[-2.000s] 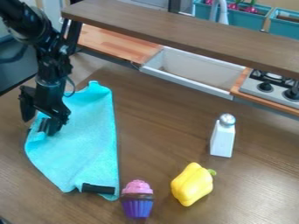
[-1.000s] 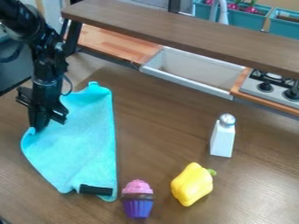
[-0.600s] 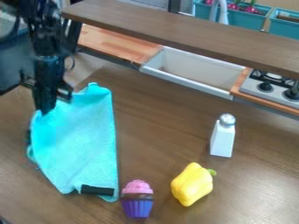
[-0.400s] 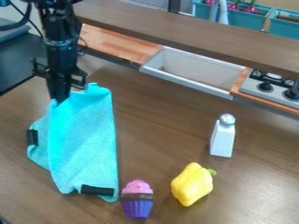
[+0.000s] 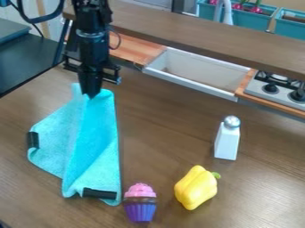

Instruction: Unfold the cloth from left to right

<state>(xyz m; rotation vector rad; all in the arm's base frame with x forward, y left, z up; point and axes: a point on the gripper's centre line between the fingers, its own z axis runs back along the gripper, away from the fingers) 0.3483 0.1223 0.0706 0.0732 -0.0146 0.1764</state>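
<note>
Cloth (image 5: 89, 138) lies on the left part of the brown table (image 5: 164, 142) in the camera view, its top end drawn up to the claw (image 5: 90, 94), which is closed on it and pinching a fold. You look to be partway through the unfolding: a raised layer slopes down from the pinch, and your job now is to carry it over to the right. Hold the pinch firm and lift just enough for the layer to clear what lies beneath, or you may drag the whole piece along. Swing right in one smooth, low arc, then pull outward and lower before you let go, so the layer lands flat rather than doubling back. Mind the cupcake (image 5: 140, 202), just beside the near corner; a wide, low sweep could knock it, and perhaps the yellow pepper (image 5: 196, 187) too.

As for its lie, the long axis runs from the far end under your claw to the near end by the black strip (image 5: 100, 193), close to straight down the view. The right edge is nearly straight along that line, while the left side spreads out to a corner by the other black strip (image 5: 33, 139).
</note>
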